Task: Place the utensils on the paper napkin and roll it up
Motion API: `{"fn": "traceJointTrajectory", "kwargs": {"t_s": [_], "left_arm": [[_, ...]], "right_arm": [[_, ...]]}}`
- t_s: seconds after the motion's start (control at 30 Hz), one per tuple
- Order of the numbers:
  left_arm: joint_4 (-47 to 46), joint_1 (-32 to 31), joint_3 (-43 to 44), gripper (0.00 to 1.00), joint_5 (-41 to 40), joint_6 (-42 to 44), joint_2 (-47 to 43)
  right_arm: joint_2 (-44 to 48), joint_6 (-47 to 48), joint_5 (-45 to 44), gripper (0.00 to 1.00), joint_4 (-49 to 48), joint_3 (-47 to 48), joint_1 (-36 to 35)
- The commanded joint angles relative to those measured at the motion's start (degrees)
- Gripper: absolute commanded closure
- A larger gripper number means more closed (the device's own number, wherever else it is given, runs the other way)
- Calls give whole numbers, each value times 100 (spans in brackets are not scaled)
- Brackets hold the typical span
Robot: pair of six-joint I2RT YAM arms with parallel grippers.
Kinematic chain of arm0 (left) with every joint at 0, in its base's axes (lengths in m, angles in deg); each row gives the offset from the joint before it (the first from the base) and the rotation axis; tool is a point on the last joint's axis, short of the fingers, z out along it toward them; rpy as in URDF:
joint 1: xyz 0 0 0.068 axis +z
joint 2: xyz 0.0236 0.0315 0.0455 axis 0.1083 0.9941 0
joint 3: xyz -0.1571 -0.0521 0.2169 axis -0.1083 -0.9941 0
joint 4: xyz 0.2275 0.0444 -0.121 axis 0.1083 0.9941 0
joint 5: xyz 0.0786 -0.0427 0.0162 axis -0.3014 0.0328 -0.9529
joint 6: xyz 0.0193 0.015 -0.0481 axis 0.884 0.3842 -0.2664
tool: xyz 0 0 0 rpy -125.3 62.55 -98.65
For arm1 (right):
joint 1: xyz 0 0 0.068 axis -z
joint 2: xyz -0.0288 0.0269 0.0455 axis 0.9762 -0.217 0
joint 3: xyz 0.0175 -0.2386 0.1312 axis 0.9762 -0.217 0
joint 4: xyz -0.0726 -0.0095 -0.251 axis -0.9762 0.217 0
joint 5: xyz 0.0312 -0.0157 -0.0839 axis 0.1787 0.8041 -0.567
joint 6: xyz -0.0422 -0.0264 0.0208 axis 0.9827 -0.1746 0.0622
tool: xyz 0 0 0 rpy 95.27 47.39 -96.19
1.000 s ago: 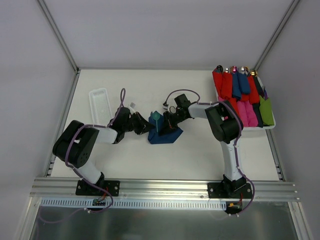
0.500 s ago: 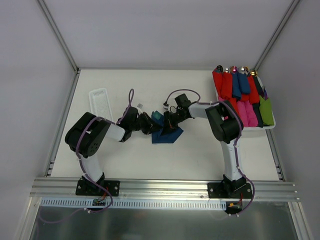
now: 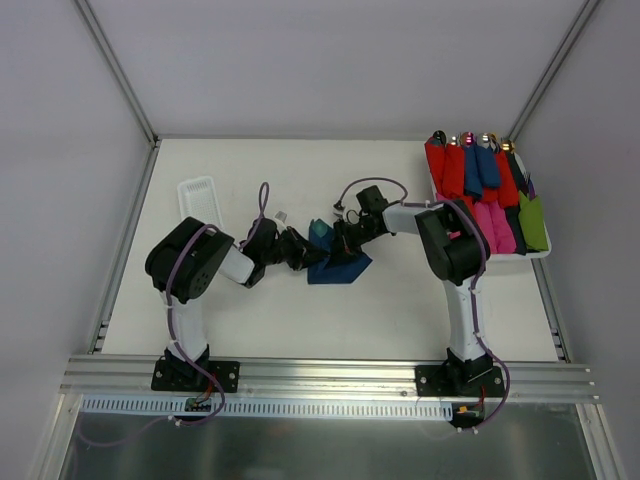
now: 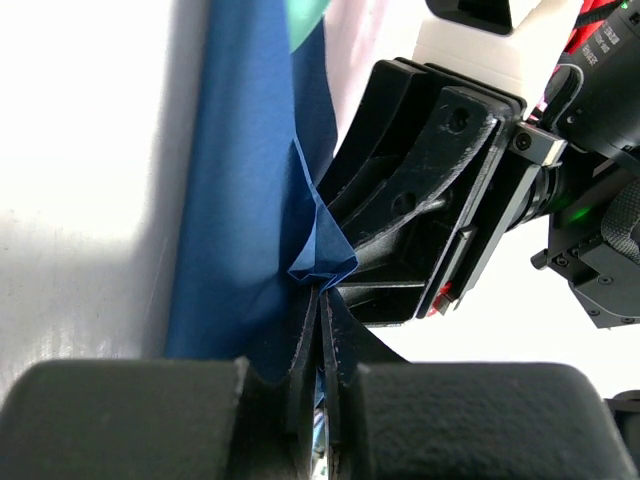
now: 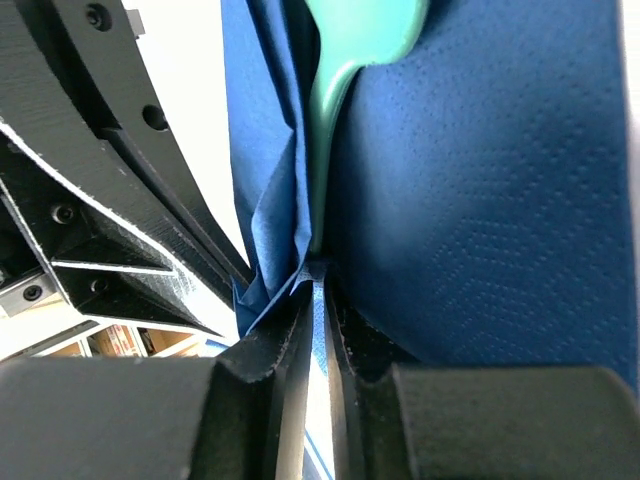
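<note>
The navy napkin (image 3: pixel 340 268) lies crumpled near the middle of the worktop (image 3: pixel 400 320), partly lifted off the surface, with a teal utensil (image 3: pixel 318 233) poking out at its far-left end. Both arms reach in and meet over it. The left tool (image 3: pixel 307 256) comes at it from the left and is clenched on the napkin. Its wrist view shows the two fingers (image 4: pixel 303 360) pressed together with a pointed fold of blue paper pinched at their tips. The rest of the sheet runs up along the left of that view, with a bit of teal at the top edge. The right tool (image 3: pixel 339 247) comes from the right, just beside the left one and very nearly touching it. Its own camera shows its fingers (image 5: pixel 350 340) drawn close on the napkin's gathered edge, right where the utensil's slim handle runs down into the fold. The broader teal end sits above against the blue paper. Whether the handle itself is caught in that grip I can't tell. At the far-right edge sits a tray (image 3: pixel 535 256) packed with rolls (image 3: pixel 478 190) in red, blue, pink and green, with shiny tips at their far ends. A white slotted tray (image 3: pixel 200 205) lies to the far left, well apart from the napkin.
</note>
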Motion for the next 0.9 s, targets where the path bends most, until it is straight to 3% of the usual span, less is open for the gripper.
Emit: {"fn": "traceJointTrajectory", "kwargs": {"t_s": [0.0, 0.27, 0.6, 0.87], "left_arm": [[598, -93, -169, 100, -326, -20, 386], [2012, -93, 77, 100, -484, 226, 405], [3217, -93, 367, 100, -713, 446, 378], [3482, -84, 429, 100, -836, 551, 317]], "right_arm": [[356, 186, -1, 85, -9, -4, -33], [751, 441, 96, 83, 34, -31, -24], [1542, 1258, -18, 71, 1185, 198, 159], [1684, 1698, -500, 77, 1660, 75, 678]]}}
